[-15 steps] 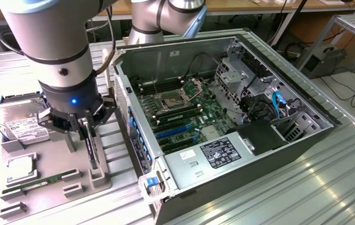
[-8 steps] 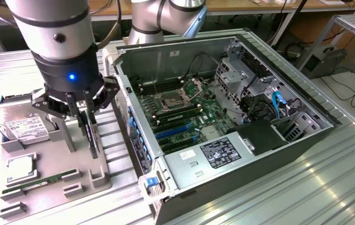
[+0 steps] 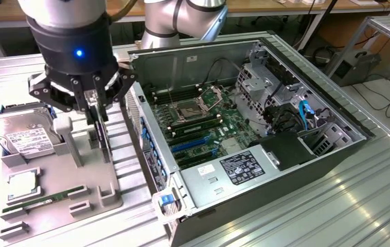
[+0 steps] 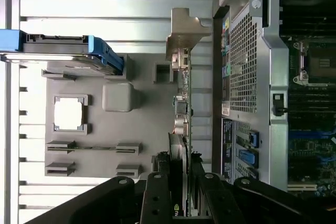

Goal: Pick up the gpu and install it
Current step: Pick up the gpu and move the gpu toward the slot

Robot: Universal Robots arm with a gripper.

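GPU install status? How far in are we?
Done: pincer is down over the gpu, which hangs edge-on above the grey parts tray. In hand: the grasp; grip confirmed, and the card looks lifted. Left: the install; the blue expansion slots in the open PC case sit empty.

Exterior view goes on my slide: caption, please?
Robot gripper shut on the gpu, held on edge above the parts tray beside the open computer case.
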